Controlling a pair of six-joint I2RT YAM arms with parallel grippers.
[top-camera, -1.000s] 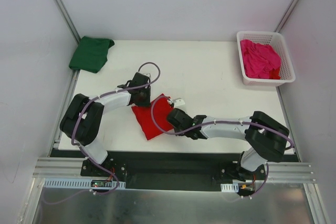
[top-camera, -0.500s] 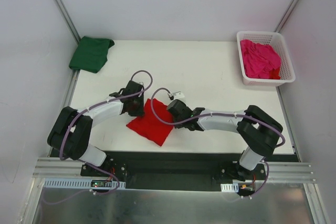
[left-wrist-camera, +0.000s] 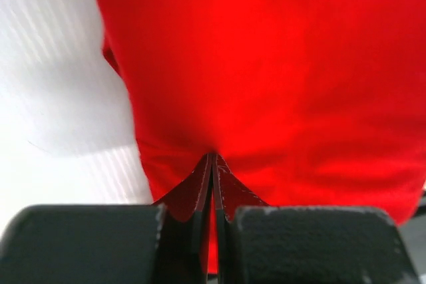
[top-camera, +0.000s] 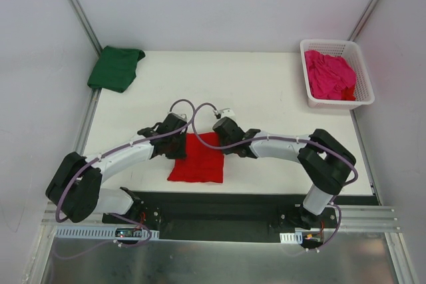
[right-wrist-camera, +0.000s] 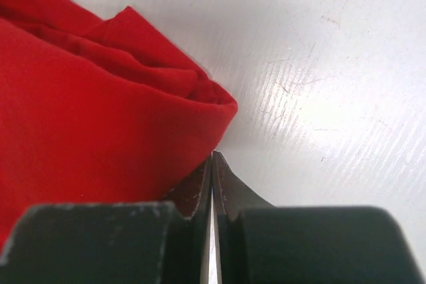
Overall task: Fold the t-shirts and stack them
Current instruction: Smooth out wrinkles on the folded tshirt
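Red t-shirt [top-camera: 198,161]: folded packet lay at 6 o'clock on the table [top-camera: 266,98], close to the near edge; a second earlier it was a tilted diamond, now it sat square to that edge
Left tool [left-wrist-camera: 213,161]: jaws pressed together on a pinch of red cloth at the packet's 11 o'clock corner; its arm had swung lower and stretched out
Right tool [right-wrist-camera: 212,157]: jaws closed on the 1 o'clock corner
Green t-shirt [top-camera: 116,68]: folded at the table's 10 o'clock corner, well apart
Pink t-shirt [top-camera: 329,74]: crumpled in the white basket [top-camera: 365,94] at 2 o'clock
Meaning: red fold looked done and squared; stacking it with the green one seemed next, pink not yet folded
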